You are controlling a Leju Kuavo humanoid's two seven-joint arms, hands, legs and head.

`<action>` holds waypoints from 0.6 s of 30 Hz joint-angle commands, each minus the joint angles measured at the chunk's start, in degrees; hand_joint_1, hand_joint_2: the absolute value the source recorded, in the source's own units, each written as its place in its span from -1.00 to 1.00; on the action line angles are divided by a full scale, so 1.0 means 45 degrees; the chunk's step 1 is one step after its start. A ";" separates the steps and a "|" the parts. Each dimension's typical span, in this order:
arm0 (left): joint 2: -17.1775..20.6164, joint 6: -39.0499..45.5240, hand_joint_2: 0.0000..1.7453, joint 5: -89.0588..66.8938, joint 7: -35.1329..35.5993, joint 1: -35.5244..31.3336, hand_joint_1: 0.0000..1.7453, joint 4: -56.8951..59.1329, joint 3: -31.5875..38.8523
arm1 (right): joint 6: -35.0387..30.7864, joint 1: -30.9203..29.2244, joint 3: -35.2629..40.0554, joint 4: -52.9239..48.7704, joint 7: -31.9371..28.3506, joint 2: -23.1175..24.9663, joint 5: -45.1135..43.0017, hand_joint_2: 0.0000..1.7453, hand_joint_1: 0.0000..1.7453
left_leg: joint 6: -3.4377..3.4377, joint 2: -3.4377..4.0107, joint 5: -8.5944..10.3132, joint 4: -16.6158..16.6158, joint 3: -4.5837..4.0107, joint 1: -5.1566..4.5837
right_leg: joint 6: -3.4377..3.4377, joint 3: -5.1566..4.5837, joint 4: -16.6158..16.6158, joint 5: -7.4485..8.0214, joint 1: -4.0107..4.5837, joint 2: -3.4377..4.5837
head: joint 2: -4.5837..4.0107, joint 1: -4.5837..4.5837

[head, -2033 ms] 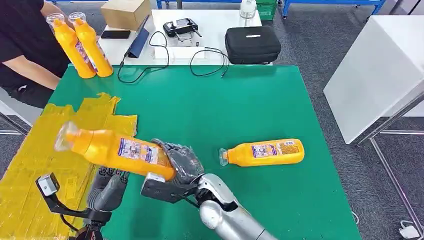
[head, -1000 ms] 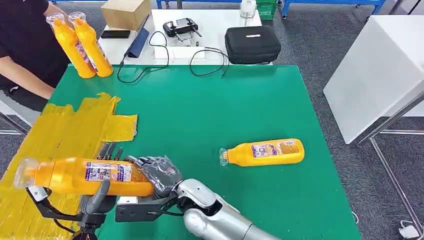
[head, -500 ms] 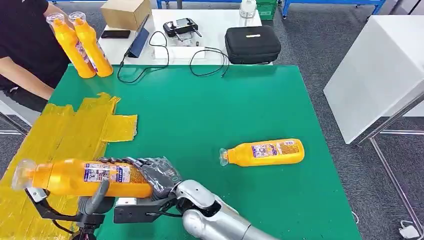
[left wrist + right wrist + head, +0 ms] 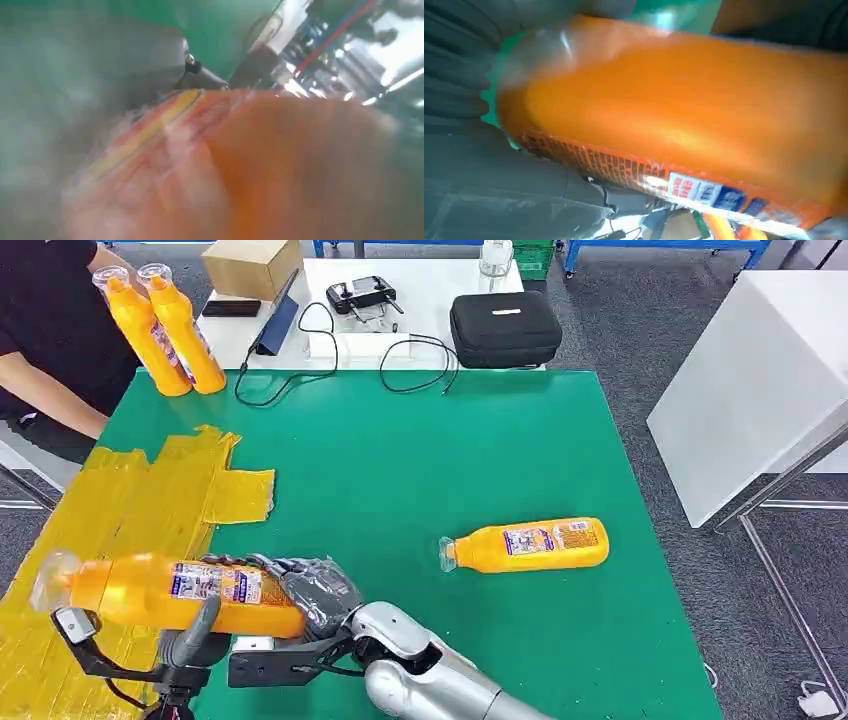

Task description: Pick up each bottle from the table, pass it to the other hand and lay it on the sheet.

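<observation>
Since a moment ago the held bottle (image 4: 170, 591) has tilted slightly, cap end up, above the yellow sheet (image 4: 110, 515). Left robot hand (image 4: 195, 632) curls under its middle; right robot hand (image 4: 310, 590) clasps its base. Handover seems underway: next, the right should release. Second bottle (image 4: 525, 545) lies on the green surface (image 4: 420, 460).

No lettering comes out readable. The orange plastic bottle (image 4: 170, 592) gripped by the right hand (image 4: 315, 590) carries a white-and-blue label (image 4: 704, 191), print too blurred; the second orange bottle (image 4: 527, 545), well off to that hand's right, likewise.
</observation>
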 commanded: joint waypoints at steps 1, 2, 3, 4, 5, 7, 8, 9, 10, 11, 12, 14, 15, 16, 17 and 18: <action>-0.0507 0.5390 1.00 -0.8541 -0.3178 -0.1497 1.00 -0.0567 0.0549 | -0.0733 0.0989 -0.1501 -0.1393 0.0476 -0.1337 -0.0608 -1.00 -1.00 | -0.0002 -0.0098 -0.0002 0.0018 0.0004 0.0023 | -0.0004 0.0049 -0.0006 -0.0020 0.0025 -0.0108 | 0.0000 0.0000; -0.0455 0.5620 1.00 -0.8900 -0.3230 -0.1537 1.00 -0.0537 0.0664 | -0.0705 0.1084 -0.1723 -0.1638 0.0485 -0.1495 -0.0612 -1.00 -1.00 | -0.0001 -0.0087 0.0006 0.0006 0.0003 0.0015 | -0.0002 0.0036 -0.0012 -0.0013 0.0016 -0.0096 | 0.0000 0.0005; -0.0431 0.5953 1.00 -0.9448 -0.3356 -0.1550 1.00 -0.0485 0.0782 | -0.0718 0.1231 -0.1961 -0.1890 0.0496 -0.1567 -0.0628 -1.00 -1.00 | 0.0001 -0.0055 0.0005 0.0003 0.0005 0.0006 | 0.0001 0.0026 -0.0009 -0.0006 0.0008 -0.0062 | 0.0000 0.0005; -0.0451 0.6431 1.00 -1.0210 -0.3639 -0.1524 1.00 -0.0478 0.0940 | -0.0768 0.1401 -0.2263 -0.2142 0.0560 -0.1654 -0.0613 -1.00 -1.00 | -0.0002 -0.0051 0.0001 0.0004 0.0015 0.0012 | -0.0002 0.0038 -0.0012 -0.0007 0.0014 -0.0060 | 0.0000 0.0010; -0.0520 0.6623 1.00 -1.0495 -0.3756 -0.1490 1.00 -0.0509 0.1070 | -0.0699 0.1535 -0.2467 -0.2329 0.0561 -0.1724 -0.0612 -1.00 -1.00 | -0.0002 -0.0053 0.0002 -0.0002 0.0013 0.0003 | -0.0003 0.0039 -0.0008 -0.0009 0.0005 -0.0059 | 0.0000 -0.0010; -0.0619 0.6771 1.00 -1.0580 -0.3818 -0.1396 1.00 -0.0586 0.1328 | -0.0657 0.1737 -0.2784 -0.2498 0.0547 -0.1770 -0.0594 -1.00 -1.00 | 0.0002 -0.0046 -0.0001 -0.0003 0.0016 0.0001 | 0.0001 0.0043 -0.0015 -0.0007 0.0005 -0.0050 | 0.0000 0.0005; -0.0622 0.6785 1.00 -1.0572 -0.3820 -0.1397 1.00 -0.0564 0.1373 | -0.0641 0.1755 -0.2813 -0.2494 0.0535 -0.1765 -0.0586 -1.00 -1.00 | 0.0001 -0.0029 -0.0001 0.0000 0.0008 0.0007 | 0.0000 0.0032 -0.0013 -0.0002 0.0010 -0.0032 | 0.0000 0.0010; -0.0600 0.6926 1.00 -1.0716 -0.3888 -0.1438 1.00 -0.0499 0.1436 | -0.0638 0.1755 -0.2848 -0.2445 0.0502 -0.1722 -0.0574 -1.00 -1.00 | 0.0000 -0.0020 -0.0012 0.0003 0.0024 0.0010 | -0.0001 0.0047 -0.0015 -0.0008 0.0013 -0.0026 | 0.0000 0.0005; -0.0540 0.7172 1.00 -1.1091 -0.4020 -0.1515 1.00 -0.0403 0.1415 | -0.0606 0.1729 -0.2848 -0.2380 0.0482 -0.1675 -0.0563 -1.00 -1.00 | 0.0000 -0.0021 -0.0015 0.0002 0.0032 0.0003 | -0.0001 0.0052 -0.0010 -0.0013 0.0006 -0.0028 | 0.0000 -0.0005; -0.0522 0.7393 1.00 -1.1389 -0.4082 -0.1561 1.00 -0.0364 0.1424 | -0.0603 0.1715 -0.2848 -0.2365 0.0480 -0.1659 -0.0563 -1.00 -1.00 | -0.0003 -0.0024 -0.0010 -0.0001 0.0029 0.0004 | -0.0003 0.0048 -0.0011 -0.0010 0.0008 -0.0029 | 0.0000 0.0005; -0.0437 0.8152 1.00 -1.2426 -0.4318 -0.1653 1.00 -0.0288 0.1308 | -0.0594 0.1699 -0.2839 -0.2356 0.0468 -0.1636 -0.0570 -1.00 -1.00 | -0.0003 -0.0027 -0.0004 0.0000 0.0015 0.0001 | -0.0003 0.0032 -0.0006 -0.0007 0.0005 -0.0031 | 0.0000 0.0005; -0.0186 0.9547 1.00 -1.4614 -0.4265 -0.1744 1.00 -0.0206 0.1015 | -0.0628 0.1755 -0.2856 -0.2536 0.0463 -0.1724 -0.0650 -1.00 -1.00 | -0.0004 -0.0032 0.0000 0.0002 0.0010 0.0002 | -0.0004 0.0027 -0.0004 -0.0006 0.0006 -0.0037 | 0.0000 0.0000; 0.0005 1.0268 1.00 -1.5983 -0.4084 -0.1758 1.00 -0.0081 0.0874 | -0.0658 0.1785 -0.2856 -0.2657 0.0423 -0.1814 -0.0718 -1.00 -1.00 | -0.0008 -0.0039 -0.0006 0.0006 0.0022 0.0008 | -0.0008 0.0043 -0.0004 -0.0011 0.0012 -0.0046 | 0.0000 0.0000; 0.0457 1.0380 1.00 -1.7859 -0.3134 -0.1805 1.00 0.0279 0.0566 | -0.0646 0.1817 -0.2901 -0.2827 0.0428 -0.1899 -0.0764 -1.00 -1.00 | -0.0006 -0.0040 0.0003 -0.0002 0.0012 0.0004 | -0.0006 0.0031 -0.0008 -0.0006 0.0007 -0.0046 | 0.0000 0.0005; 0.0807 0.9895 1.00 -1.8762 -0.2308 -0.1902 1.00 0.0590 0.0358 | -0.0640 0.1874 -0.2983 -0.2982 0.0449 -0.1962 -0.0804 -1.00 -1.00 | -0.0003 -0.0034 0.0007 -0.0009 0.0010 -0.0005 | -0.0003 0.0024 -0.0007 -0.0003 -0.0002 -0.0038 | 0.0000 0.0000; 0.1084 0.9456 1.00 -1.9269 -0.1770 -0.2035 1.00 0.0998 0.0226 | -0.0597 0.1934 -0.3106 -0.3108 0.0468 -0.1993 -0.0826 -1.00 -1.00 | -0.0008 -0.0035 0.0000 -0.0009 0.0031 0.0005 | -0.0009 0.0048 -0.0014 -0.0006 0.0008 -0.0042 | 0.0000 0.0000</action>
